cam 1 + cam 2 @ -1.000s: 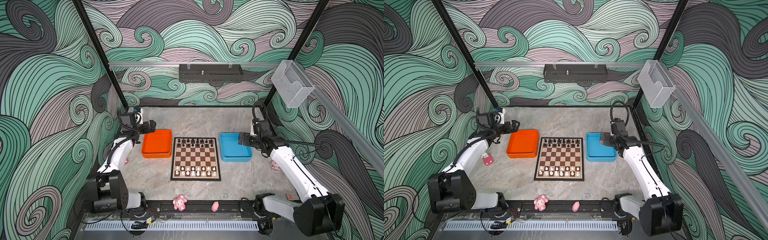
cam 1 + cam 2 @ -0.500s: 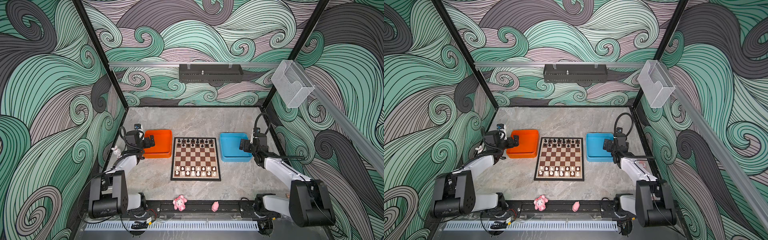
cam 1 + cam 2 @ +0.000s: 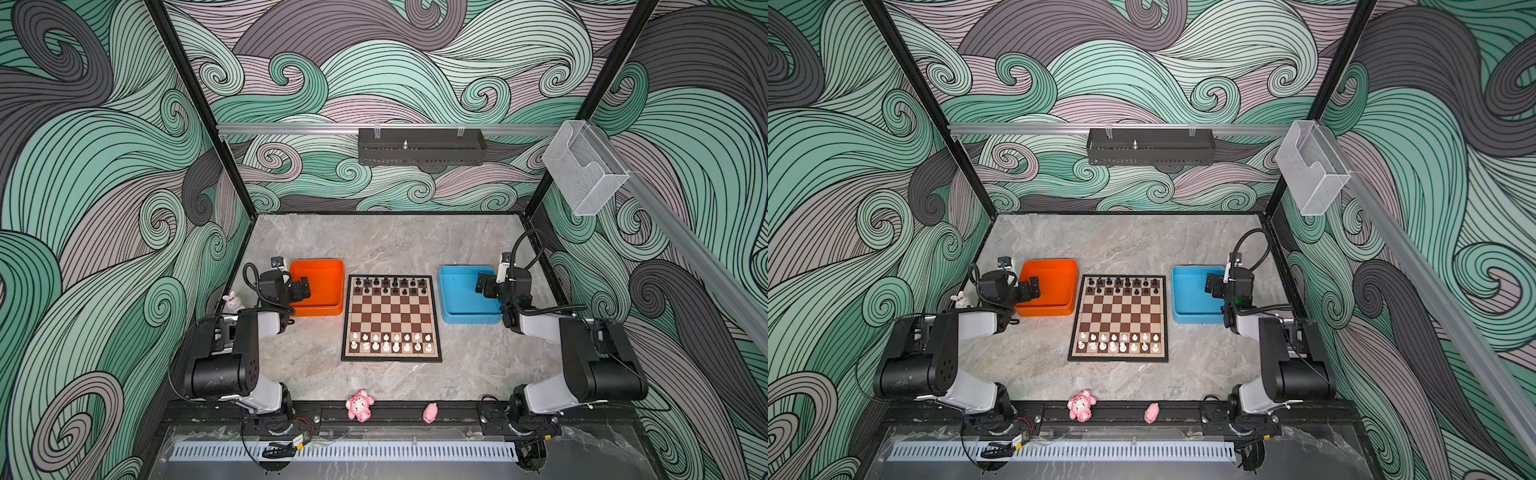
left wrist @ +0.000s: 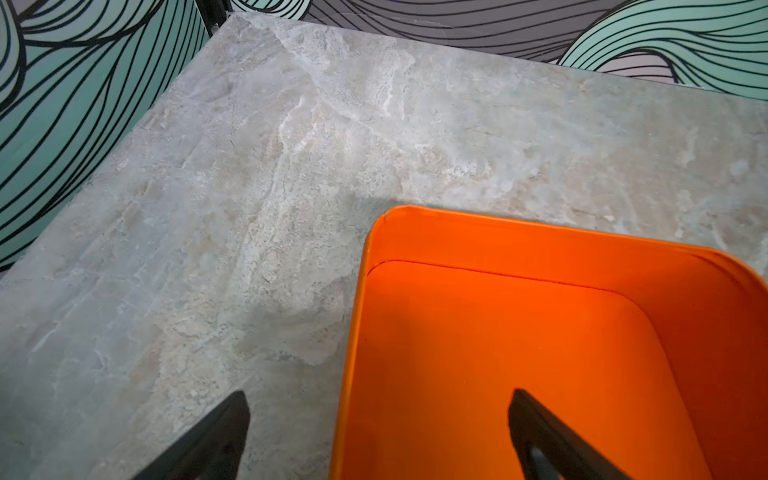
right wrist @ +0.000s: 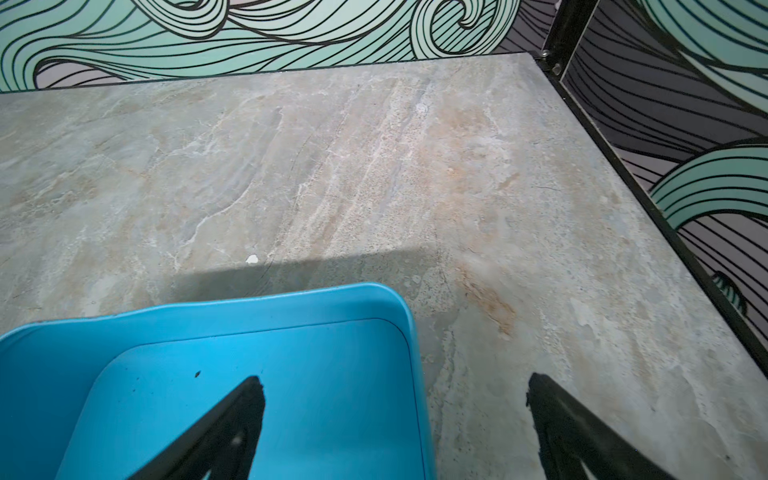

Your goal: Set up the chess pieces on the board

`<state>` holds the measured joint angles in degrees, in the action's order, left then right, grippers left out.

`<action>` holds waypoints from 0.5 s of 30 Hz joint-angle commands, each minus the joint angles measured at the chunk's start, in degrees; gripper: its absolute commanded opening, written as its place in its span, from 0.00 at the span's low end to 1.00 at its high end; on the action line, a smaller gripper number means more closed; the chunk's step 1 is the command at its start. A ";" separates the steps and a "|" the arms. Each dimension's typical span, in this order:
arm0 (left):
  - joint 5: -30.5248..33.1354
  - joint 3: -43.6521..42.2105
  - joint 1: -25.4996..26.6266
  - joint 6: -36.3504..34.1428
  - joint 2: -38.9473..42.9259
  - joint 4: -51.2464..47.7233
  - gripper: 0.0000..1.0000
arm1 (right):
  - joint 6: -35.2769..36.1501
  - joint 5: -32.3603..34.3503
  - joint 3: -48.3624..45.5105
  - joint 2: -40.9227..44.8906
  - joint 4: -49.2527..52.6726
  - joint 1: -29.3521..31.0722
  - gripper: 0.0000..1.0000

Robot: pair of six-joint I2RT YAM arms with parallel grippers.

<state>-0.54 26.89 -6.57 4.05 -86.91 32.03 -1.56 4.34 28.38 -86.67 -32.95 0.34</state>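
Apparently close to done: finds the black pieces [image 3: 390, 284] in two rows along the far edge of the board [image 3: 390, 316] and the white pieces [image 3: 390, 343] in two rows along the near edge, with bare squares between. Cannot confirm a full count or an upright stance for each from the top views; too small to tell. Sees no piece left in the orange tray [image 3: 320, 311] or the blue tray [image 3: 469, 319] flanking the board on the counter [image 3: 374, 245], within the reach of both wrist views. Holds the left hand [image 3: 302, 288] spread wide and empty, straddling the outer wall of the orange tray. Holds the right hand [image 3: 482, 285] likewise spread and empty, straddling the outer wall of the blue tray, both hands well apart from the board. Judging by look: treat any piece as very light, hard, glossy and slippery, easy to tip and easy to knock into its close neighbours. For any correction, take hold high on the narrow stem from straight above, with fingers kept out of the packed gaps on either side. Close gently, lift straight up, set down square, release only once standing. Leave the pink toys [image 3: 359, 406] by the front rail alone.
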 commanded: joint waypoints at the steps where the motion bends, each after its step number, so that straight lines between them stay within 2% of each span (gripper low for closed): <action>1: 0.09 0.50 0.90 -0.74 -0.39 5.29 0.99 | 0.99 -1.85 0.11 0.00 -5.11 -0.30 0.99; 4: -1.81 0.55 0.95 -1.91 -0.91 5.55 0.99 | 2.43 -4.49 -0.42 0.05 -5.48 -0.31 0.99; 5: -1.79 0.55 1.03 -1.86 -0.89 5.34 0.99 | 3.83 -6.12 -2.38 -0.36 -9.30 0.20 0.99; 7: -1.74 0.55 1.03 -1.90 -0.88 5.33 0.99 | 4.63 -4.59 -6.18 -2.48 -19.36 1.35 0.99; 10: -1.66 0.61 1.03 -1.88 -0.89 5.23 0.99 | 4.00 -5.48 -4.37 -1.56 -13.64 0.77 0.99; 15: -1.66 0.44 1.03 -1.86 -0.69 5.50 0.99 | 2.88 -6.35 -4.55 -2.06 -15.03 -0.30 0.99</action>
<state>-1.65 26.79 -5.91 2.96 -86.94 35.70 1.50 -0.60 23.40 -88.71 -45.01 0.60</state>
